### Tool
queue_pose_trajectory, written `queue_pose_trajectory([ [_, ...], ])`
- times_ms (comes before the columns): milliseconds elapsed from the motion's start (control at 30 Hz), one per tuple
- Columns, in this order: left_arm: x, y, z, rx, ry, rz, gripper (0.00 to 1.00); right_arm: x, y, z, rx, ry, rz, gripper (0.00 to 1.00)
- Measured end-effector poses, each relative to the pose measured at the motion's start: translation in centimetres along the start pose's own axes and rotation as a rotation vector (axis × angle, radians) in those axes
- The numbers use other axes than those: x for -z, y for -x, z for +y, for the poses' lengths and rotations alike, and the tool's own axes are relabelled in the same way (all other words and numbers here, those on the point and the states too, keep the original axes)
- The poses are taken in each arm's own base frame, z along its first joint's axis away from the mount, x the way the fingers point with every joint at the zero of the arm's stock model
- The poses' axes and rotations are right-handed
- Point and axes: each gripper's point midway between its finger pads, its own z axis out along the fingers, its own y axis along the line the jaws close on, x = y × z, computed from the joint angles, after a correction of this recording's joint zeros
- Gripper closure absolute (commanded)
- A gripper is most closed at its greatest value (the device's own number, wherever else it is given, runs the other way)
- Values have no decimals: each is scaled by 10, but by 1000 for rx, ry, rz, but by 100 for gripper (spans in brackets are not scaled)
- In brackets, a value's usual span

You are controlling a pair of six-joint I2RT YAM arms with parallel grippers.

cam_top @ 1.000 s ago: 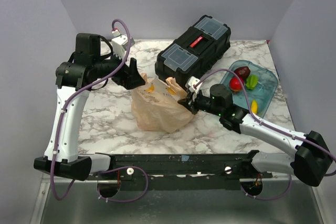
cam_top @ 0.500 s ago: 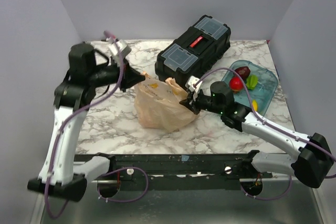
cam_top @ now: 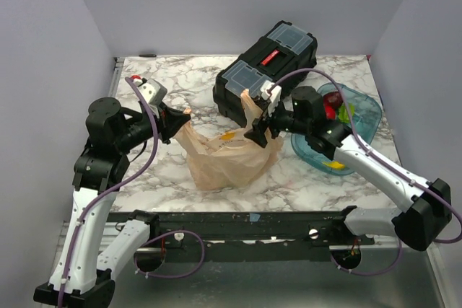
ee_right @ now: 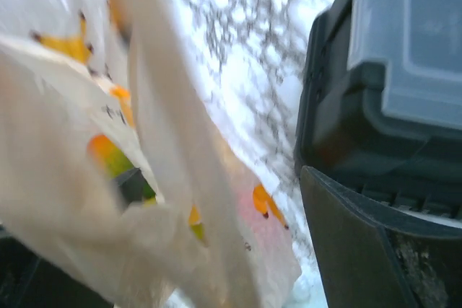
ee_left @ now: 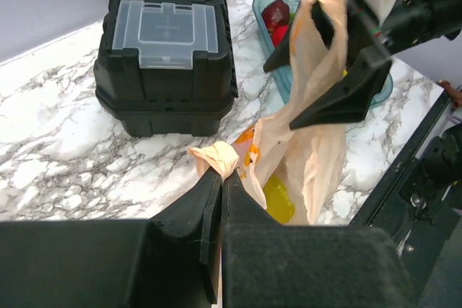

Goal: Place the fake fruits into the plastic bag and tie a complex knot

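Note:
The plastic bag [cam_top: 227, 156] lies crumpled on the marble, mouth up. My left gripper [cam_top: 180, 115] is shut on its bunched left handle [ee_left: 216, 158]. My right gripper [cam_top: 261, 129] stands open beside the toolbox. The bag's other handle strip [ee_left: 317, 27] runs up between its spread fingers [ee_left: 339, 99]. In the right wrist view the bag [ee_right: 144, 178] is blurred and covers most of the gap. A yellow fake fruit [ee_left: 278, 200] shows inside the bag. More fake fruits, red [cam_top: 332, 102] and green [cam_top: 347, 112], lie in the blue tray. No knot is in view.
A black toolbox [cam_top: 267, 63] with clear lids stands at the back, close behind my right gripper. The translucent blue tray [cam_top: 364, 120] sits at the right under my right forearm. The table's near edge is a black rail [cam_top: 253, 221].
My left gripper shut on the left handle and held it roughly in place. My right gripper rose toward the toolbox, lifting the other handle, and went from shut to open.

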Motion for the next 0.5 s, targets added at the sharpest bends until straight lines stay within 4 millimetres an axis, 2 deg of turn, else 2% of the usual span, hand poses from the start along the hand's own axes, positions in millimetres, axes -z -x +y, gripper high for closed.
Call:
queue_pose_trajectory([
  [133, 0, 1, 1, 36, 17, -7, 100, 15, 54, -2, -3, -12, -95, 0],
  [300, 1, 6, 1, 52, 26, -27, 100, 49, 130, 3, 42, -23, -271, 0],
  [400, 1, 5, 1, 58, 30, -26, 100, 63, 171, 18, 68, 4, -357, 0],
  [500, 1, 5, 2, 65, 34, -26, 100, 66, 212, 49, 111, 80, -431, 0],
])
